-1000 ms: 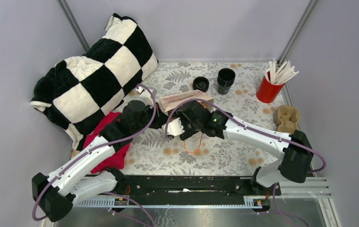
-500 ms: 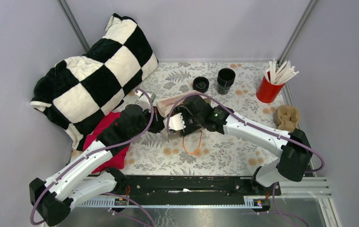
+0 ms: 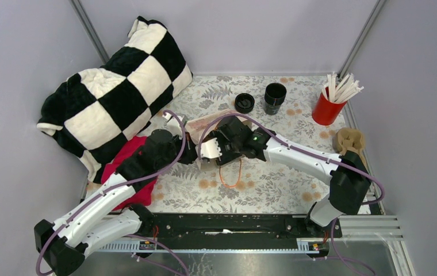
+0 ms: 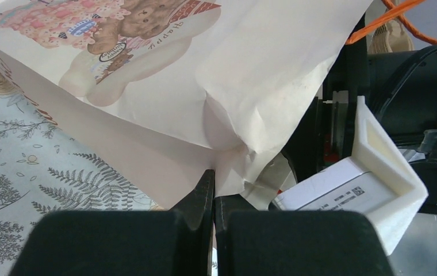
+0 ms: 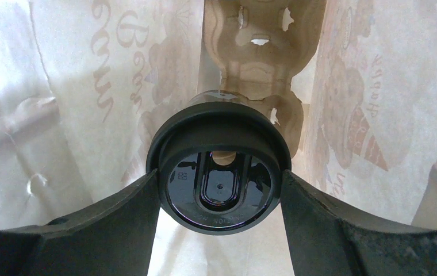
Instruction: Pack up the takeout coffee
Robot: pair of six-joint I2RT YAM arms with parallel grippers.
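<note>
**Takeout coffee in the bag, release not yet made**

Takeout coffee (image 5: 218, 167) is inside the paper bag (image 4: 164, 103). The right tool (image 5: 219, 181) grips it, with 2 fingers spread wide on either side of the black lid. In the right wrist view a cardboard carrier (image 5: 259, 46) lies deeper in the bag, at 12 o'clock from the cup. I cannot tell whether the cup touches it.

The left tool (image 4: 213, 184) is pinched closed on a fold of the bag's edge. Seen from above, it sits at 9 o'clock from the right tool, near the middle of the bench (image 3: 273, 184).

This looks like the placing step. The next move probably calls for easing the cup toward 12 o'clock until it seats in 1 carrier socket. The fingers would then spread and back straight out. The left pinch should hold meanwhile, so the paper does not sag onto the lid.
</note>
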